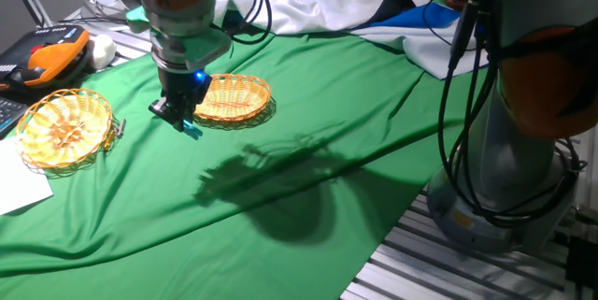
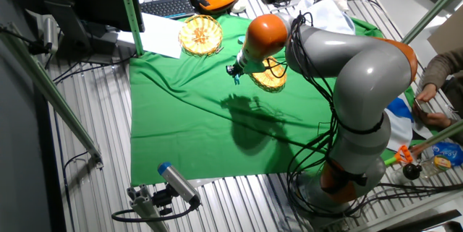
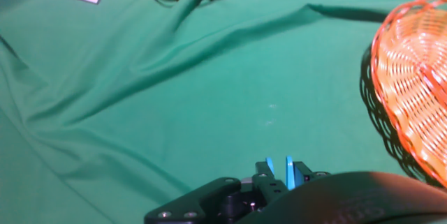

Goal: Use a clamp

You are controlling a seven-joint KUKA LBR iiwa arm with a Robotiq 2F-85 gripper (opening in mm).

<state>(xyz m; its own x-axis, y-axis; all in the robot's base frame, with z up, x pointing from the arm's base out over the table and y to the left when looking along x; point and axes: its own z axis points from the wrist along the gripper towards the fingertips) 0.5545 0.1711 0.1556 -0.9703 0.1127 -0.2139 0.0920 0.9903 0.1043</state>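
Observation:
My gripper [image 1: 180,113] hangs over the green cloth [image 1: 308,104], just left of the nearer wicker basket [image 1: 234,97]. It is shut on the teal clamp [image 1: 192,131], whose tip sticks out below the fingers. In the hand view the clamp's two thin blue prongs [image 3: 279,172] show between the black fingers [image 3: 230,196], above bare cloth. In the other fixed view the gripper [image 2: 236,73] holds the clamp [image 2: 236,80] beside the same basket [image 2: 269,74]. The clamp hangs well above the cloth.
A second wicker basket [image 1: 64,127] lies at the cloth's left end with a small grey clip [image 1: 120,127] at its rim. White paper [image 1: 19,188] lies next to it. An orange pendant [image 1: 47,57] and a keyboard sit behind. White and blue cloth [image 1: 374,10] lies at the back.

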